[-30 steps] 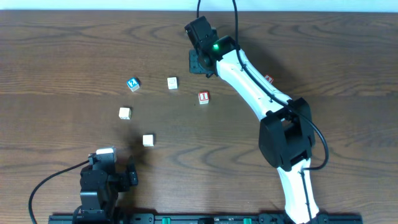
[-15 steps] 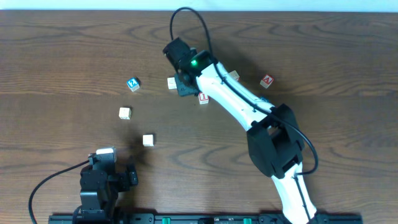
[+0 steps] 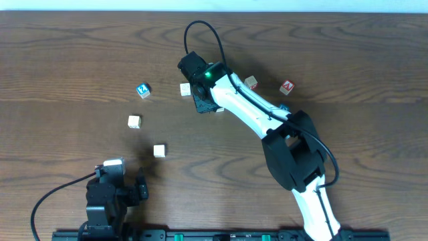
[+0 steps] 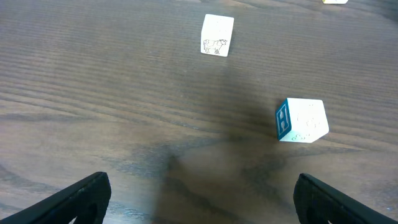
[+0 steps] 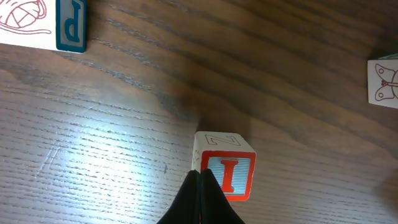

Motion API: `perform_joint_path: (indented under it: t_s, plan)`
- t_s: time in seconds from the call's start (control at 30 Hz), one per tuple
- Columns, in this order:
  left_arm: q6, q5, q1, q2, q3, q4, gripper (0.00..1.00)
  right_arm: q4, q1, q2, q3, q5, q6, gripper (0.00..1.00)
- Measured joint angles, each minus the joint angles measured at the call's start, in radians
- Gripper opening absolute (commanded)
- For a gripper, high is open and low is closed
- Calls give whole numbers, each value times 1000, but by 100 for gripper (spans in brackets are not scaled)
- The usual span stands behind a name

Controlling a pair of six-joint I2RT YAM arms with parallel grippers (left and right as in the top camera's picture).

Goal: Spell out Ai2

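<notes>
The red "I" cube (image 5: pixel 225 167) lies on the table, and my right gripper (image 5: pixel 200 186) is shut and empty, its closed tips at the cube's lower-left corner. In the overhead view the right gripper (image 3: pixel 204 100) covers most of the "I" cube (image 3: pixel 219 108). The red "A" cube (image 3: pixel 287 86) lies to the right. The blue-and-white "2" cube (image 3: pixel 142 90) lies to the left. My left gripper (image 3: pixel 115 186) is open and empty at the front left, its jaws wide apart at the bottom of the left wrist view (image 4: pixel 211 208).
Pale cubes lie at the left (image 3: pixel 134 121), front left (image 3: pixel 159 150), beside the right gripper (image 3: pixel 185 88) and behind the arm (image 3: pixel 251 82). The right wrist view shows a blue-lettered cube (image 5: pixel 43 22) and a butterfly cube (image 5: pixel 382 81). The left wrist view shows a cow cube (image 4: pixel 217 34) and a blue-sided cube (image 4: pixel 301 119).
My right arm swung left and forward from the back of the table, bringing its shut gripper down by the "I" cube. The "A" cube came into full view. The left arm stayed still.
</notes>
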Motion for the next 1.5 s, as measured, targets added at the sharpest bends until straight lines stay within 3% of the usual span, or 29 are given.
perform_joint_path:
  t_s: [1.5]
  plan:
    - [0,0,0,0,0,0,95,48,17,30,-1,18,-39,2]
